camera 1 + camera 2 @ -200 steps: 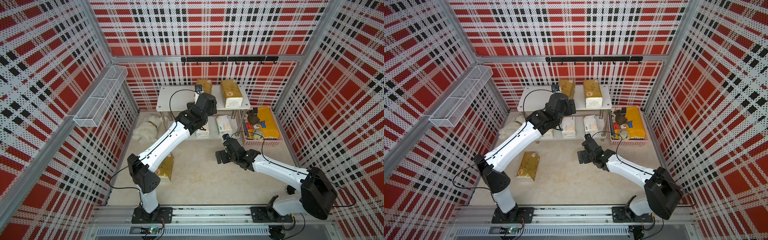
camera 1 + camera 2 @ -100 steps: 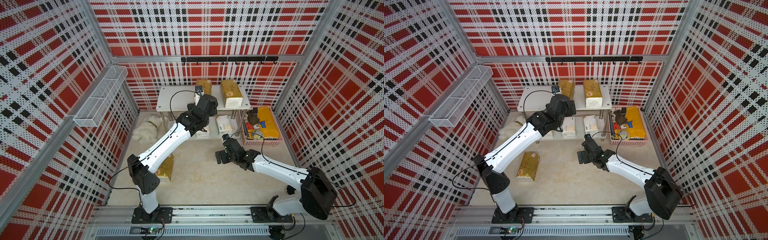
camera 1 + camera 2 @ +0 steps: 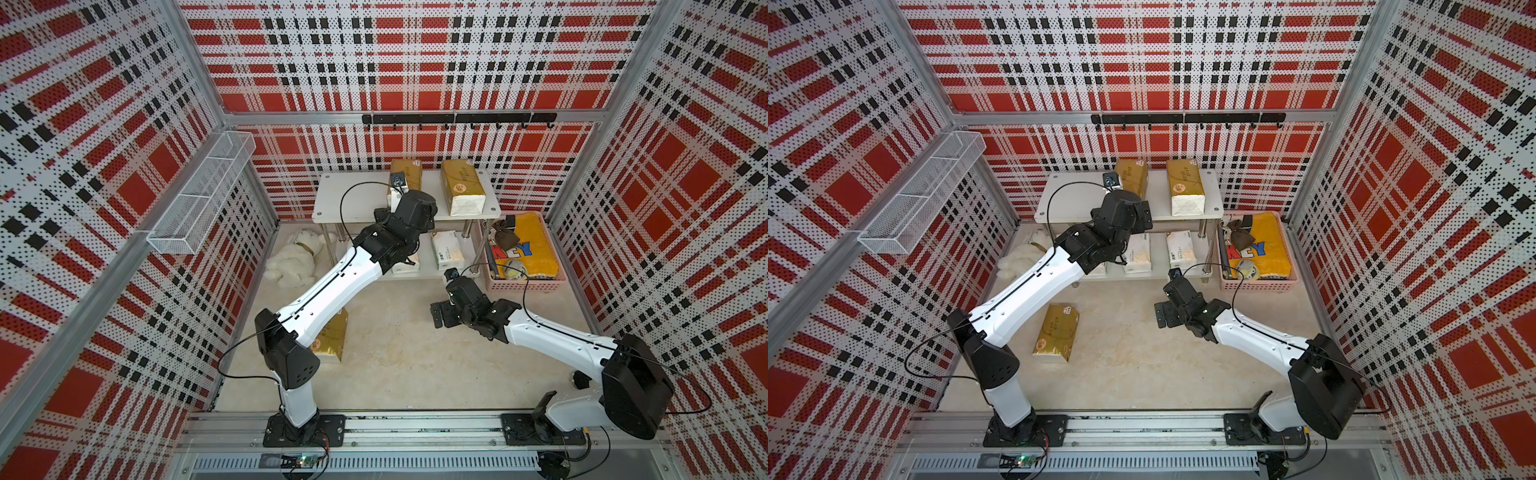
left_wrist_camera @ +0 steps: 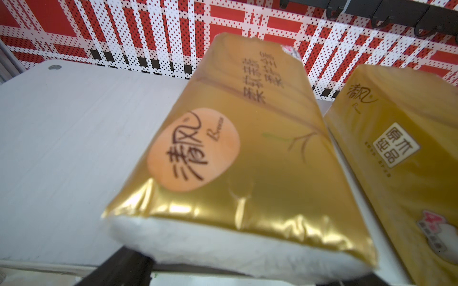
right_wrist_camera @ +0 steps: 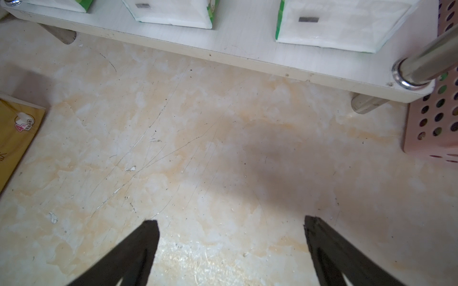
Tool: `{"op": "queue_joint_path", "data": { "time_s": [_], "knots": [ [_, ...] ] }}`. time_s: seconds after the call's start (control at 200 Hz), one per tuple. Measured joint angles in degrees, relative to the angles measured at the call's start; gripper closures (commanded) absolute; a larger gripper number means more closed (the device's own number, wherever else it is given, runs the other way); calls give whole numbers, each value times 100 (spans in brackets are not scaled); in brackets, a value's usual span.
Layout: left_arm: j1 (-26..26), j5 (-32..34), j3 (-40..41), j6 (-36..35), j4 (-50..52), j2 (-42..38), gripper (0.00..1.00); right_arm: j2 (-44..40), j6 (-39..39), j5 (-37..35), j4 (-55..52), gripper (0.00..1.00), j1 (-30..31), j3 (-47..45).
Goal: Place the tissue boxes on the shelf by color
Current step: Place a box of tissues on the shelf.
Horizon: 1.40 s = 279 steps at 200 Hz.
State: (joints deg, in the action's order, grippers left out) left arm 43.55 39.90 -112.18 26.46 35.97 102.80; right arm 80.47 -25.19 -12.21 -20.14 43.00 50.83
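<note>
While the left arm [image 3: 332, 282] stretches long to the shelf [image 3: 332, 199] in both top views, the left gripper [image 3: 400, 198] is at the near end of a gold tissue pack [image 3: 409, 169] on the top board, and the right arm [image 3: 552, 336] crouches low over the floor [image 3: 415, 353]. From the left wrist that pack [image 4: 238, 148] fills the frame; the gripper is open, not clamping it. From the right wrist the right gripper [image 5: 229, 220] hangs with fingers wide apart above the floor.

Left claw mostly hidden
The blurred gold pack [image 4: 250, 138] covers the left claw [image 4: 247, 273] at its near end, but the claw is open, not gripping; in a top view the left arm [image 3: 332, 282] hides part of the floor pack [image 3: 334, 332].
</note>
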Motion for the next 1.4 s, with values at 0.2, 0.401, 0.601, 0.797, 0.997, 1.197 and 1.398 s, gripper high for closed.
{"op": "queue_joint_path", "data": {
  "time_s": [0.2, 0.401, 0.601, 0.797, 0.997, 1.197, 1.398],
  "knots": [
    [26, 4, 4, -39, -74, -28, 0, 0, 0, 0, 4, 0, 0, 0],
    [59, 7, 50, -83, -103, -55, 1, 0, 0, 0, 11, 0, 0, 0],
    [111, 66, 155, -101, -114, -120, 1, 0, 0, 0, 11, 0, 2, 0],
    [133, 109, 282, -98, -125, -234, 1, 7, 0, -2, 11, 0, 11, 0],
    [151, 111, 507, -87, -129, -422, 1, 44, 0, -4, 11, 0, 17, 0],
    [234, 87, 579, -90, -157, -494, 1, 59, 0, -11, 9, 0, 61, 2],
    [334, 87, 791, -87, -168, -570, 1, 66, -2, -28, 4, 0, 76, 24]
  ]
}}
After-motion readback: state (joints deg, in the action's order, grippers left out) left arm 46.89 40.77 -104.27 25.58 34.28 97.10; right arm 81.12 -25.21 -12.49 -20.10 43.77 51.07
